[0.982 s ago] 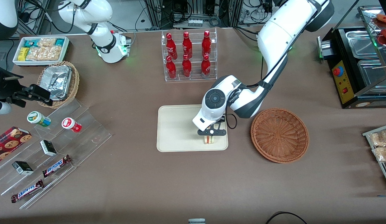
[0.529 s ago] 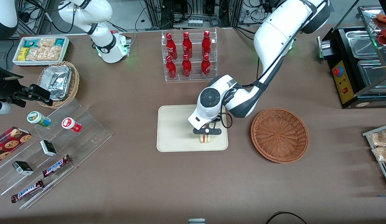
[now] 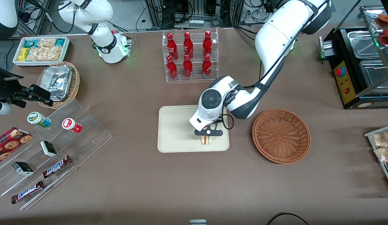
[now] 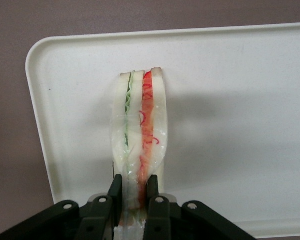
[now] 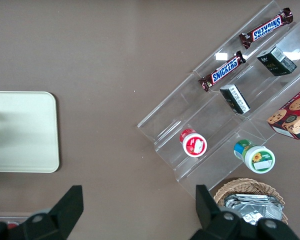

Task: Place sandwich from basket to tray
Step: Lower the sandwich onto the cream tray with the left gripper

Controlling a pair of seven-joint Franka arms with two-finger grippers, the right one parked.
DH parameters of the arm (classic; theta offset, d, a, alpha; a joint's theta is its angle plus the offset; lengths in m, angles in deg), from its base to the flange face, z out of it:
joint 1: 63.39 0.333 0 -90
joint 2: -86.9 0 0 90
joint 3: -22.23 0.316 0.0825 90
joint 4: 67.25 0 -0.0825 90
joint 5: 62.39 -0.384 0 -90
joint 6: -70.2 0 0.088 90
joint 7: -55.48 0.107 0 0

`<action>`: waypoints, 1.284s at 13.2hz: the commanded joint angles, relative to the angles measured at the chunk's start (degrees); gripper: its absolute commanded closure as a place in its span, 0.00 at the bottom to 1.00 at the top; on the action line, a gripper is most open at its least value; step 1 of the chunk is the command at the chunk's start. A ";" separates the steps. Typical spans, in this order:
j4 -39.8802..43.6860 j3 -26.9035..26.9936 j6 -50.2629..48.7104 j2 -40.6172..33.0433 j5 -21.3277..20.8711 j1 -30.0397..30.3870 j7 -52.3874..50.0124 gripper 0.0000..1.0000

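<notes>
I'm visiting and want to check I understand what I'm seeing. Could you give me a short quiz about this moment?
1. True or false: the reddish-brown round wicker basket has a sandwich in it.
2. What is the working arm's hand shut on? A) a red bottle B) the triangular pale-bread sandwich C) a chocolate bar
3. Fill in: the sandwich is at the cream rectangular ____.

Key:
1. False; the basket shows only its woven bottom.
2. B; the wrist view shows the fingers pinching the sandwich's end.
3. Tray; whether the sandwich already touches it cannot be told.
</notes>
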 commanded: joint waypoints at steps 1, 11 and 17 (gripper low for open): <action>2.05 0.48 -0.86 0.99 -1.35 -0.96 -0.98 0.48; 2.49 0.48 -0.77 1.08 -1.17 -1.05 -3.18 0.00; 4.25 1.97 -1.73 -0.07 -0.73 -0.35 -3.79 0.00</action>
